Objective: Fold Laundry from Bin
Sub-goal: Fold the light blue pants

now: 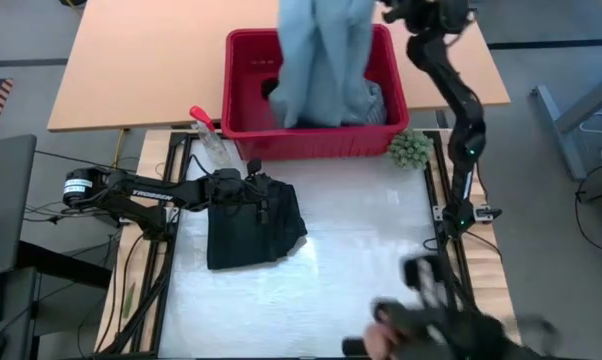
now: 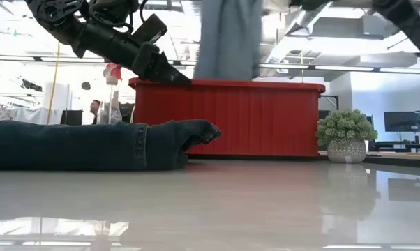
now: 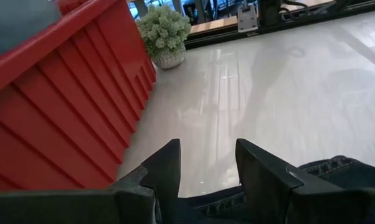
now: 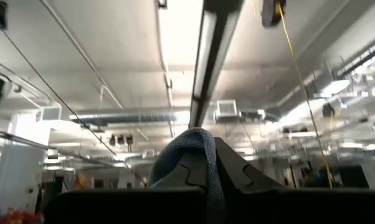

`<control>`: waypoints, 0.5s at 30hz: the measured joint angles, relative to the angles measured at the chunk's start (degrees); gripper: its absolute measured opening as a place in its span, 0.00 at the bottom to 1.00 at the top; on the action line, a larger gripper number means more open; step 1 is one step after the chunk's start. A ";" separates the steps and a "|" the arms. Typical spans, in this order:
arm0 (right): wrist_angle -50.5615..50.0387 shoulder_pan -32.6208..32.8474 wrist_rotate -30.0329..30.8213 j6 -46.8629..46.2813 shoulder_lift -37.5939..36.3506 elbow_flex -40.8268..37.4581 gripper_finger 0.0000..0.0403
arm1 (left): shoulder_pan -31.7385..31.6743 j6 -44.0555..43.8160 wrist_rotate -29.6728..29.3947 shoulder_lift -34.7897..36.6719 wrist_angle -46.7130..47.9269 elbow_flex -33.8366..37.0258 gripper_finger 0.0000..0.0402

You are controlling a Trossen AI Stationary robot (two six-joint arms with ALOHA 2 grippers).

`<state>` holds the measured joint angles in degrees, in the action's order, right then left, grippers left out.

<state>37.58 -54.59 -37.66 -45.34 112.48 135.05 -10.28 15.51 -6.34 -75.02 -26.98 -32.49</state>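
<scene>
The red bin (image 1: 243, 95) stands at the table's far side. A light blue garment (image 1: 321, 60) hangs from above down into it, with my right gripper (image 4: 203, 155) shut on its top, high over the bin. A dark denim piece (image 1: 256, 225) lies folded on the white table top. My left gripper (image 3: 206, 171) hovers open just above the denim's far edge, close to the bin's near wall, and touches nothing. My right gripper pinches a bunched fold at the light blue garment's top (image 4: 197, 146) between its two shut fingers, and the cloth drapes over their tips. The fingers slant upward toward the ceiling. The garment hangs below, with its lower end (image 1: 346, 105) inside the bin.
A clear spray bottle with a red trigger (image 1: 206, 130) stands left of the bin. A small green fuzzy plant in a pot (image 1: 409, 148) stands at the bin's near right corner. A blurred dark shape (image 1: 431, 320) is at the table's near right.
</scene>
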 joint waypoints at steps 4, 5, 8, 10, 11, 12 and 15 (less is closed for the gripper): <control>2.55 1.58 -0.01 -1.87 -5.58 -0.18 0.07 | 0.00 -0.02 0.01 0.00 0.00 0.00 0.36; 3.53 2.10 -0.01 -1.91 -7.33 -0.18 0.07 | 0.00 -0.02 0.01 0.00 0.00 0.00 0.36; 5.47 4.16 0.12 -1.84 -12.47 -0.01 0.07 | 0.00 0.40 -0.01 0.00 0.05 0.00 0.36; 5.88 6.60 0.41 -0.65 -15.61 0.04 0.07 | -0.03 0.41 -0.03 0.00 0.07 0.00 0.36; 5.69 8.11 0.47 0.32 -17.05 0.04 0.07 | -0.07 0.39 -0.03 0.00 0.07 0.00 0.36; 5.52 9.66 0.46 1.25 -18.50 0.04 0.07 | -0.07 0.38 -0.03 0.00 0.07 0.00 0.36; 5.08 14.67 -0.20 3.38 -22.37 -0.01 0.07 | -0.07 -0.21 -0.05 0.00 0.07 0.00 0.36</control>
<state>42.66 -39.91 -37.86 -41.95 90.11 135.04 -10.35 15.30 -6.39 -75.02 -26.91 -32.49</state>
